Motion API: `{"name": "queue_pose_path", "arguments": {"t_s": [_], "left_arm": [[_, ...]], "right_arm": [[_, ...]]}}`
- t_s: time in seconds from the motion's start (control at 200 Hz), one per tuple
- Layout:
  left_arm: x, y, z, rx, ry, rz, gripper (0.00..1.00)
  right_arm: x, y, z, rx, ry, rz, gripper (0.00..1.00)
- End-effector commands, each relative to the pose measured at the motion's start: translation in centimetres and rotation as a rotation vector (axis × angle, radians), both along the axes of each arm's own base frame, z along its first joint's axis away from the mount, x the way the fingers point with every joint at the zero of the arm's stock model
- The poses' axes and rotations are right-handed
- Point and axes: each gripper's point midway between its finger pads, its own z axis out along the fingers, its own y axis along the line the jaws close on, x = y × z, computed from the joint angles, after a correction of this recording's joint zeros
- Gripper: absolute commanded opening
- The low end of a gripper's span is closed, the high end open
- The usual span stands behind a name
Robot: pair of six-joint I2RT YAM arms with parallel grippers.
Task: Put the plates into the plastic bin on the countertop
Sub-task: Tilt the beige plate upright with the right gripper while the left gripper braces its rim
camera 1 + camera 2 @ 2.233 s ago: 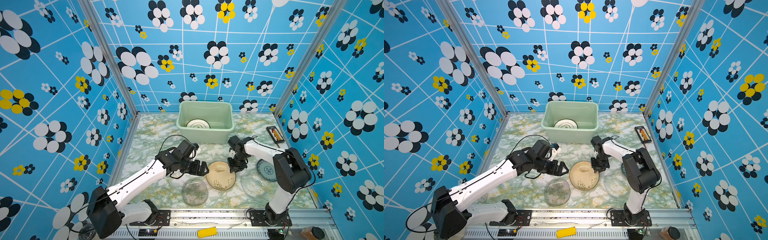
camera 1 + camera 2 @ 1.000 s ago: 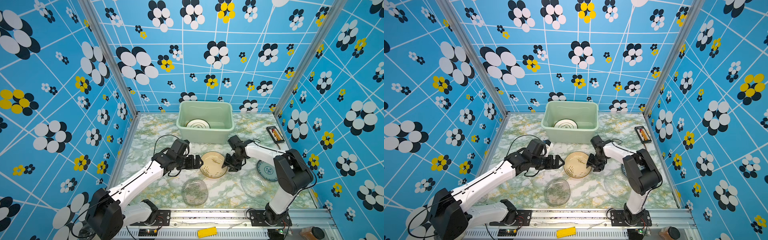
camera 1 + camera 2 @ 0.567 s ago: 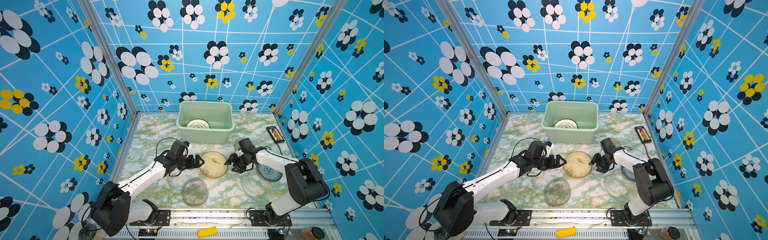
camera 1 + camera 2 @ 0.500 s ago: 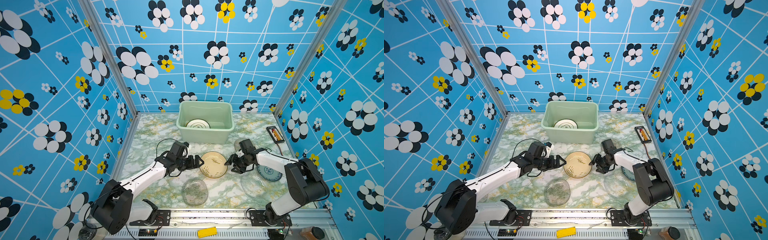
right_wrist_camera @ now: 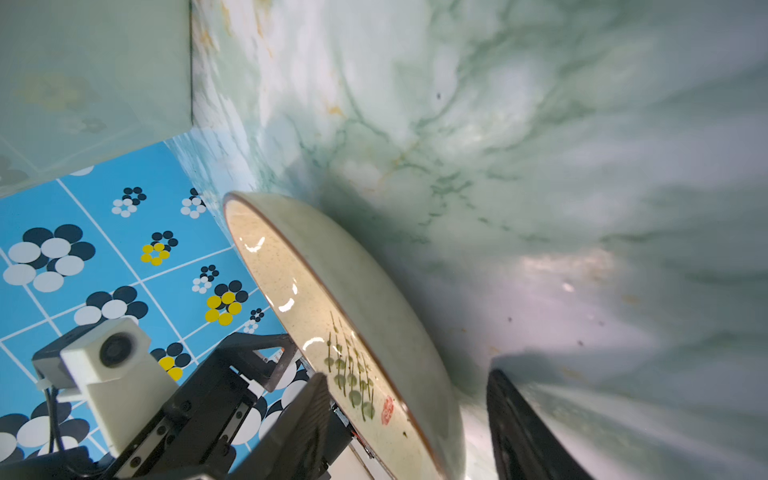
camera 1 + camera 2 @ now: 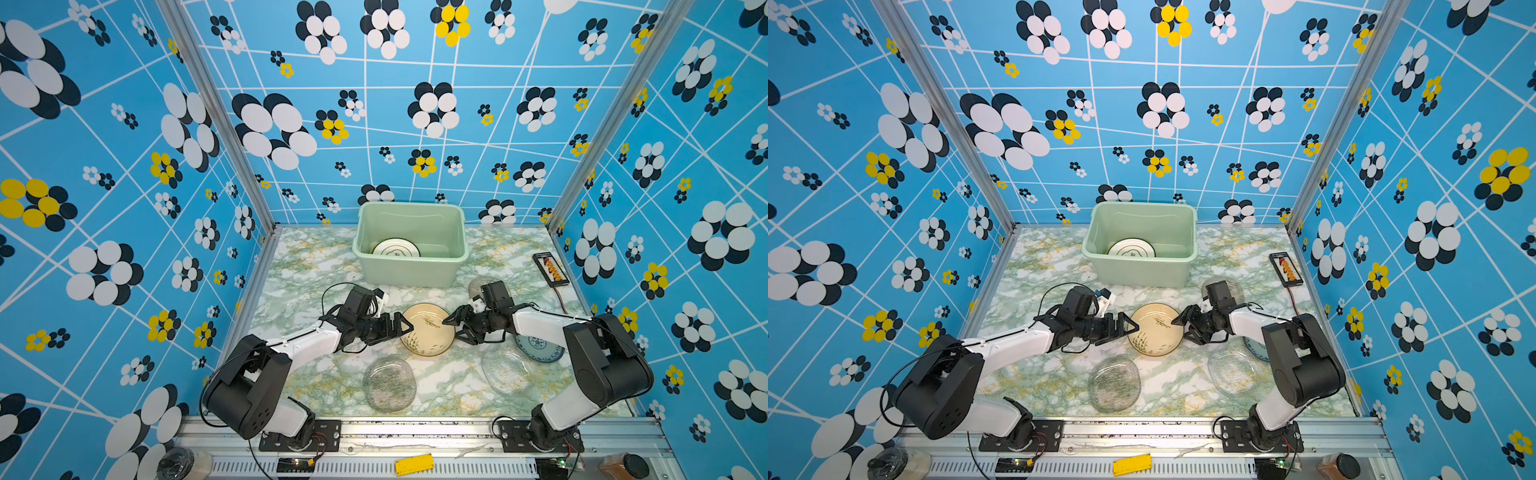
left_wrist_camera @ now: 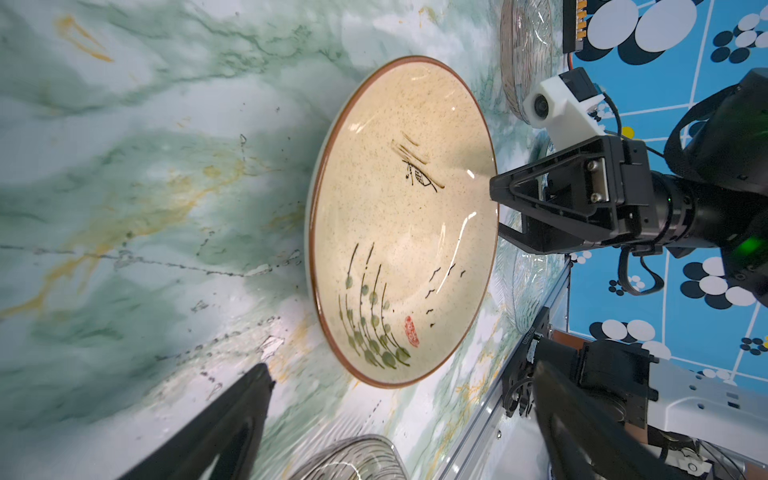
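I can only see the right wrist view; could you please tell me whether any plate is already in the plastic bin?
Observer: Yes, one white plate with a dark rim lies inside the plastic bin.
Operator: Thank you. How many plates besides the beige plate lie on the countertop?
Observer: Four: a clear glass plate, a second clear glass plate, a partly hidden blue-patterned plate, and a smoky glass plate near the bin.
Operator: And the left tool?
Observer: The left tool is wide open at the beige plate's rim, opposite the right tool.
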Motion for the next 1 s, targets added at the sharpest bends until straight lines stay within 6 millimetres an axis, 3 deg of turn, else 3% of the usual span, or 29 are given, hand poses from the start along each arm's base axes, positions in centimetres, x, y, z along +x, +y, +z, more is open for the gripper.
{"name": "queue_pose_path", "arguments": {"t_s": [0.0,0.225,0.63,0.995], "left_arm": [[0.2,-0.3,-0.8,-0.034,0.038,0.013,0.99],[0.9,-0.9,-2.0,-0.068,0.073,0.054,1.0],[1.3,-2.8,-1.9,-0.101,0.1,0.036,0.99],[0.5,-3.2,-2.4,-0.088,0.116,0.017,0.99]], "right_arm": [[-0.1,0.4,-0.4,0.04,0.023,0.005,0.62],[-0.1,0.8,-0.2,0.06,0.026,0.022,0.62],[0.3,1.5,0.1,0.121,0.002,0.026,0.62],[1.0,2.2,2.7,0.201,-0.11,0.033,0.59]]}}
